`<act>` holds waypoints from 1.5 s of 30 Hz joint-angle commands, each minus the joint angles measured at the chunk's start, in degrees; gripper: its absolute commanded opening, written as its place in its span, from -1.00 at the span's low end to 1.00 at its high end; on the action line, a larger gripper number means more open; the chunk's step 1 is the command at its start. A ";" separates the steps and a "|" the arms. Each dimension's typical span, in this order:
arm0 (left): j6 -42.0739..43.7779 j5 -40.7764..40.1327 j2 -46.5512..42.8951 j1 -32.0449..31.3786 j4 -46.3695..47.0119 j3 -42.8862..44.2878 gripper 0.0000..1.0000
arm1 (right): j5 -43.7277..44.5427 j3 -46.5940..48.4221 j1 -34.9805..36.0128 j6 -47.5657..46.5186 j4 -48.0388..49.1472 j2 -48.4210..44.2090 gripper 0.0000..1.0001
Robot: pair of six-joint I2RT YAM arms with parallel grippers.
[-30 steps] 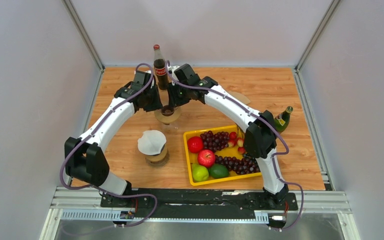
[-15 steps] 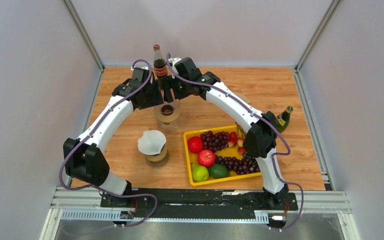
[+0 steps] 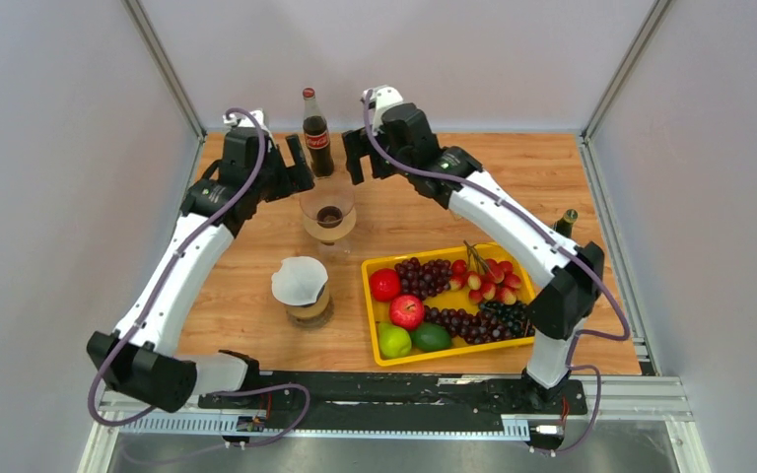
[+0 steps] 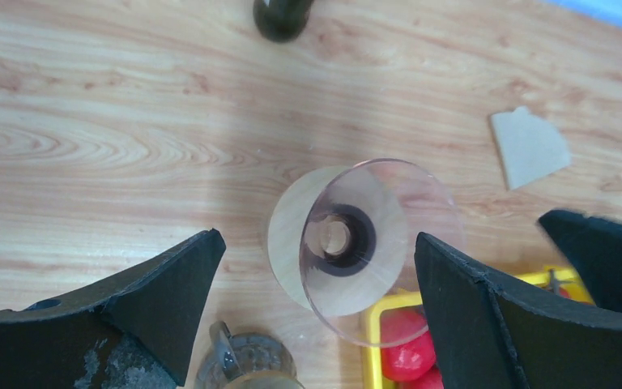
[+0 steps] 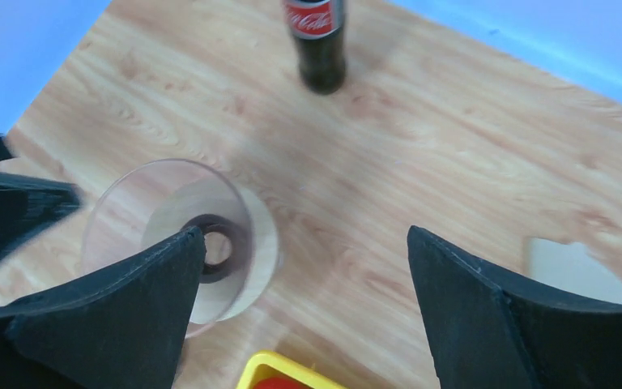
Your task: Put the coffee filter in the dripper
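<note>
The dripper [image 3: 328,212], a clear glass cone on a round wooden base, stands upright on the table with nothing in it [image 4: 372,235] [image 5: 170,211]. A white coffee filter [image 3: 298,279] rests on top of a glass mug [image 3: 310,310] nearer the arms' bases. My left gripper [image 3: 294,166] [image 4: 316,243] hangs open above and to the left of the dripper, holding nothing. My right gripper [image 3: 359,158] [image 5: 305,235] hangs open above and to its right, also holding nothing. Neither touches the dripper.
A cola bottle [image 3: 314,133] stands just behind the dripper. A yellow tray [image 3: 368,288] of fruit lies to the right. A green bottle [image 3: 562,229] stands at the right edge. A beige piece of paper [image 4: 529,147] [image 5: 571,271] lies flat right of the dripper.
Both grippers have opened wide and lifted up and back from the dripper. The dripper stays standing on the table; the white filter has not moved.
</note>
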 commanded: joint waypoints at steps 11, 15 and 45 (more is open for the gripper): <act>-2.24 -10.85 -20.33 0.12 6.48 -17.77 1.00 | -1.12 -20.49 -27.43 5.53 6.85 -7.28 1.00; -2.62 -12.52 -21.47 0.12 3.18 -19.06 1.00 | -0.14 -20.54 -32.31 3.36 6.84 -1.70 1.00; -2.37 -12.64 -22.08 0.11 0.59 -23.32 1.00 | -15.86 -16.52 -36.60 -8.75 6.29 18.94 0.41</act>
